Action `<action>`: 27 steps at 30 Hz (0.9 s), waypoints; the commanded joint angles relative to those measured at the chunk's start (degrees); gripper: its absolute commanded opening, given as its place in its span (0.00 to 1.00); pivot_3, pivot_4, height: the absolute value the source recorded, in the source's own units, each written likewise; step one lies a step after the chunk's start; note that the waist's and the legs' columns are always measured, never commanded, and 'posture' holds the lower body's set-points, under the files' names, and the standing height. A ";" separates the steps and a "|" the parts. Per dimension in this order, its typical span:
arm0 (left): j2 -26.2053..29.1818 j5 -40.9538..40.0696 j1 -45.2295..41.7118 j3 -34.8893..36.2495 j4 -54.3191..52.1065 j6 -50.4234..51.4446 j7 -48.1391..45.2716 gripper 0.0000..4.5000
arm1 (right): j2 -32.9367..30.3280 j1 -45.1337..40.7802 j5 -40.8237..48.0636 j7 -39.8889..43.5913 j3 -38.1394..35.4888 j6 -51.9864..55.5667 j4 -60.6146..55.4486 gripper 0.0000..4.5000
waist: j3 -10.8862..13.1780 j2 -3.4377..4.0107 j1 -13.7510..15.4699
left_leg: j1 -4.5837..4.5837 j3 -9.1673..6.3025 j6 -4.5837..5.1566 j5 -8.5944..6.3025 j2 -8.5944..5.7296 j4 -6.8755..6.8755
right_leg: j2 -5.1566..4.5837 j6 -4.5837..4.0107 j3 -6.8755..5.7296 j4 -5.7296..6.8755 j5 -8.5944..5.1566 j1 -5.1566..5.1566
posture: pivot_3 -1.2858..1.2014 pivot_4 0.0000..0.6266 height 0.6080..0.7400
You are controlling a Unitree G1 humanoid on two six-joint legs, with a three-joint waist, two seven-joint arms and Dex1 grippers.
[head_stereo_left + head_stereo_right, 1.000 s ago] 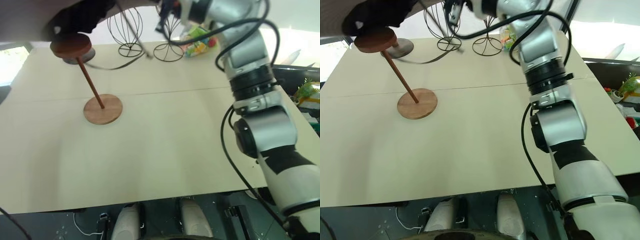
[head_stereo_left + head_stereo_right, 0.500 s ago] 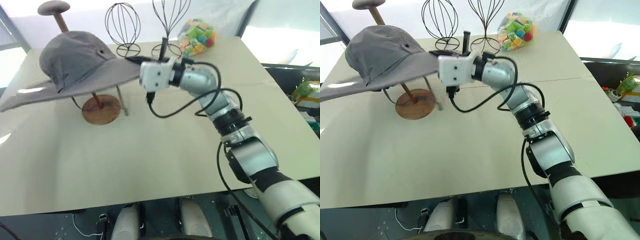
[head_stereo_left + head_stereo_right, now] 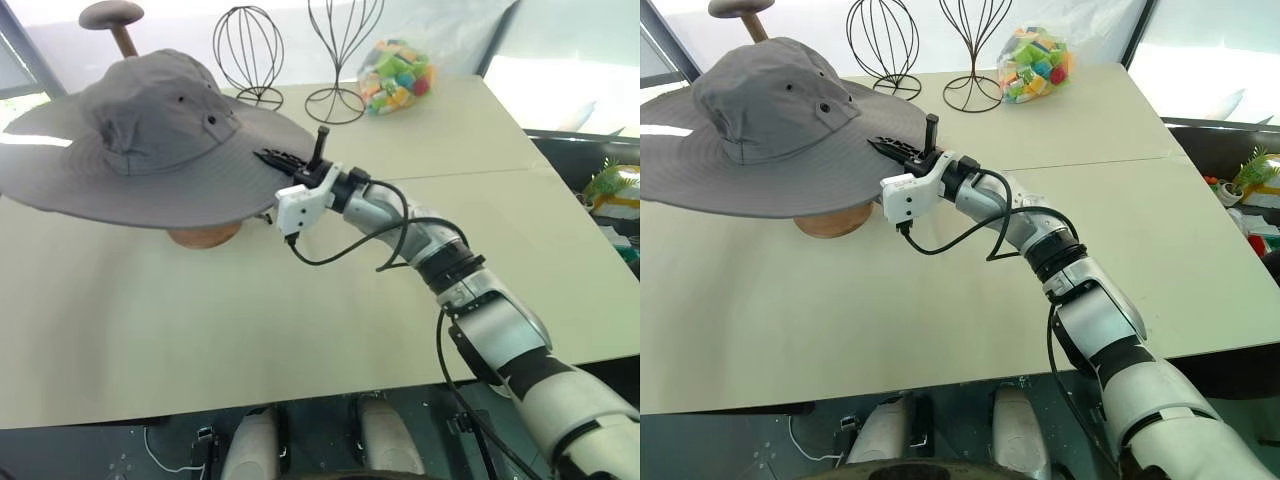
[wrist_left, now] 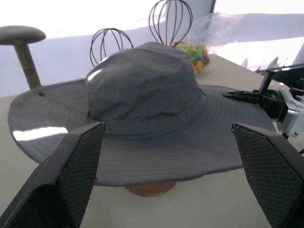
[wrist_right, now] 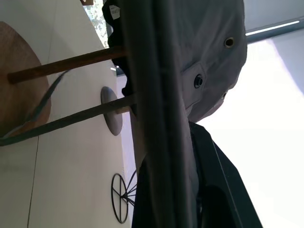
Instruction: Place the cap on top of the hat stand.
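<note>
The grey wide-brimmed cap [image 3: 150, 130] sits level over the hat stand, its crown hiding the disc top and the rod. Only the stand's round reddish-brown base [image 3: 205, 237] peeks out under the brim. My right gripper [image 3: 283, 160] reaches in from the right and is shut on the brim's near-right edge. In the right wrist view the brim [image 5: 156, 95] runs between the fingers, with the stand's thin rod [image 5: 66, 63] underneath. My left gripper [image 4: 166, 128] is open, its two fingers standing wide apart a short way in front of the cap [image 4: 142, 95].
At the table's far edge stand a darker mushroom-topped wooden stand [image 3: 112, 15], two black wire head frames [image 3: 248, 50] [image 3: 345, 50] and a bag of colourful blocks [image 3: 397, 75]. The beige table [image 3: 300, 330] stretches wide toward me. Green items [image 3: 610, 185] lie beyond its right edge.
The right gripper has come down with the cap and rolled. The cap, first high by the camera and then tilted above the stand, now lies level over it.
</note>
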 commanded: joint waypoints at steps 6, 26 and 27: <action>1.11 0.64 -3.16 -3.27 1.61 -3.20 -0.26 1.00 | -1.22 0.33 -1.57 -2.08 0.64 -0.31 -2.45 0.68 | 0.01 -0.03 -0.05 | 0.00 0.00 0.00 0.00 0.01 -0.01 | 0.04 0.00 0.00 0.00 0.00 0.00 | 0.52 0.24 0.99; 2.96 7.61 -4.04 -5.83 9.43 -10.56 -4.77 1.00 | -31.73 18.61 39.30 36.49 -12.72 6.16 -34.66 1.00 | 0.11 -0.26 0.18 | 0.01 -0.02 0.38 -0.21 0.04 0.03 | 0.06 0.00 0.00 -0.05 0.00 0.09 | 0.52 0.24 0.99; 3.15 8.86 -3.29 -4.90 10.94 -11.62 -5.52 1.00 | -33.63 18.55 46.08 41.77 -14.62 12.61 -35.34 1.00 | 0.12 -0.27 0.18 | 0.02 -0.01 0.39 -0.21 0.05 0.03 | 0.06 0.00 0.00 -0.06 0.00 0.10 | 0.52 0.24 0.99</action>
